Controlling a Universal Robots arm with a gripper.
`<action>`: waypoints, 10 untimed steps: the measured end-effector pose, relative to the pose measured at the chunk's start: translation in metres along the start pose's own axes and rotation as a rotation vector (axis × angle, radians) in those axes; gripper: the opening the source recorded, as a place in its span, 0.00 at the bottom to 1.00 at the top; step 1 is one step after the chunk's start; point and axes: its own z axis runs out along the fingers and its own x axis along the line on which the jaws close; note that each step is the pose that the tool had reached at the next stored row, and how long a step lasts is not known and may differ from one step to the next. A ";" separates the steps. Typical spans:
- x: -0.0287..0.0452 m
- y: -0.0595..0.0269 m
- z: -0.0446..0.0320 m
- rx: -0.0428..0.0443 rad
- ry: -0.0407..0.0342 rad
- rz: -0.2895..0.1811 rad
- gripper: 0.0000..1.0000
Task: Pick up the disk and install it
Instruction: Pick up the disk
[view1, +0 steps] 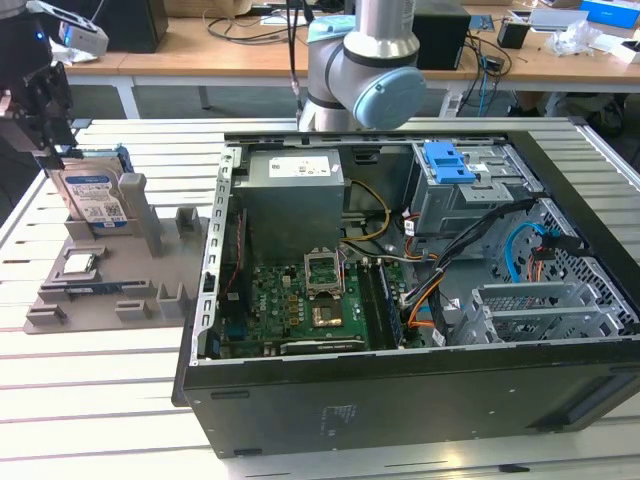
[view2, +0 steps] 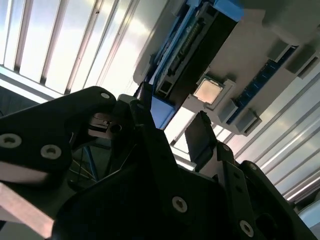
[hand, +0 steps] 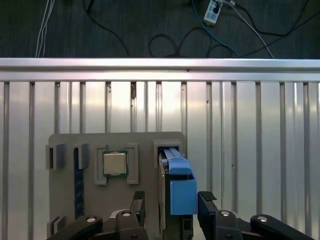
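**Open gripper (hand: 172, 202) astride the disk (hand: 177, 172)**

The black gripper hangs released, with its fingers (hand: 207, 204) spread to either side of the rectangular silver metal disk in its blue plastic carrier. The disk stands upright in a slot of the grey plastic holder plate (view1: 110, 310). The plate is near the slatted metal counter's (view1: 90, 400) edge at the exterior view's left. A small square silver chip (view1: 80, 263) lies on the same plate. The open black computer case (view1: 400, 400) sits alongside.
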 end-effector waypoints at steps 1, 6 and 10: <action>-0.0016 -0.0002 0.0041 -0.0002 0.0009 -0.003 0.54; -0.0088 0.0009 0.0215 -0.0003 0.0015 -0.019 0.54; -0.0078 0.0004 0.0360 -0.0001 0.0016 -0.019 0.54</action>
